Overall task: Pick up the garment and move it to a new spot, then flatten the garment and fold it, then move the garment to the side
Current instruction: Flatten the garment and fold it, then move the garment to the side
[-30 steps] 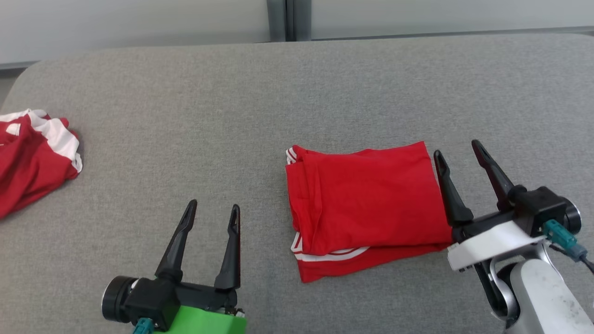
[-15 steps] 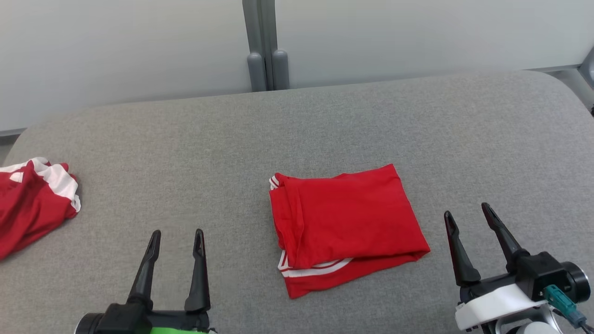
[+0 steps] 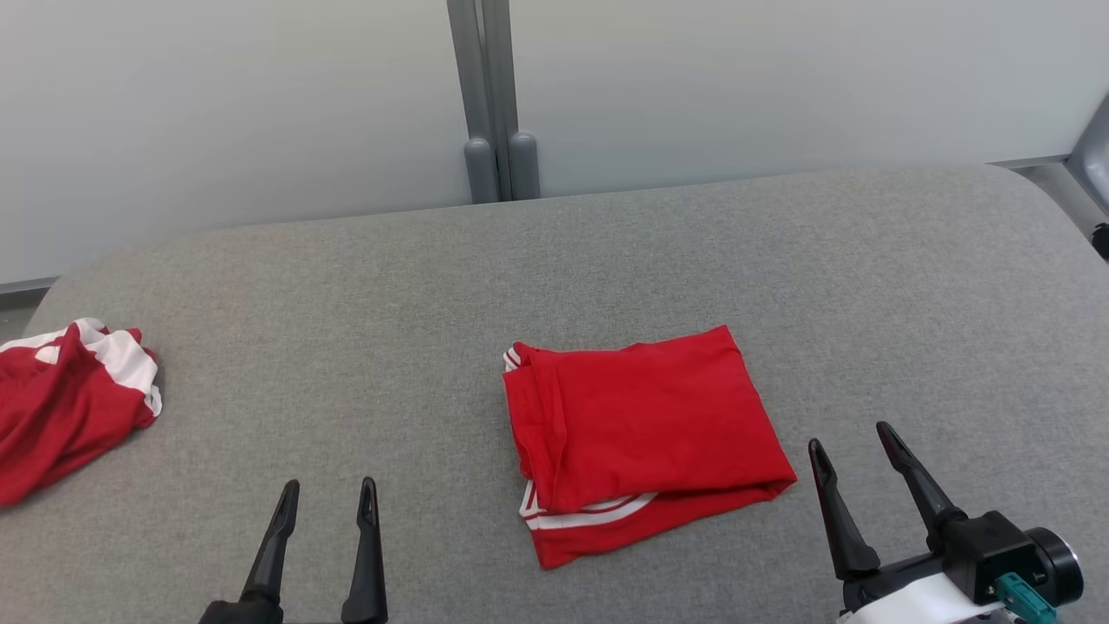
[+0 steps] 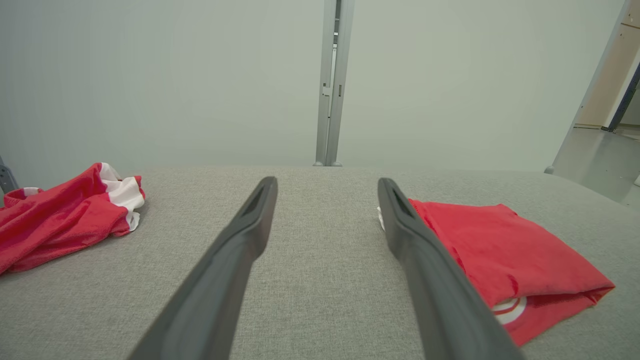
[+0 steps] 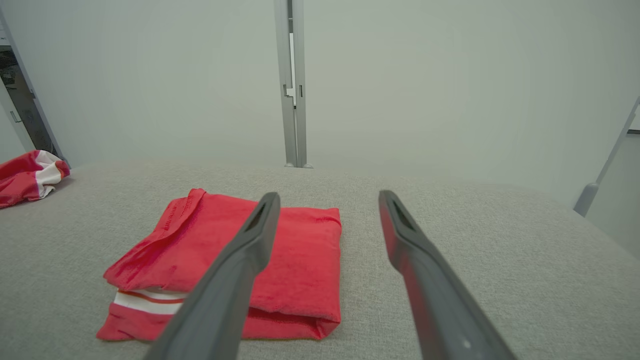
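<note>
You have the garment (image 3: 641, 442) lying folded in a compact red rectangle near the middle of the grey worktop (image 3: 606, 251), with its white-striped hem showing at the near edge. Your left pincer (image 3: 330, 484) and right pincer (image 3: 849, 435) both stand spread and empty, one on each side and clear of the cloth, which suggests the folding is done. Only the move aside looks left, and the crumpled red-and-white cloth (image 3: 69, 407) already occupies the far left.

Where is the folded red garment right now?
In the head view, the folded garment lies on the grey surface, just right of centre, close to the right gripper but not touching it.
</note>
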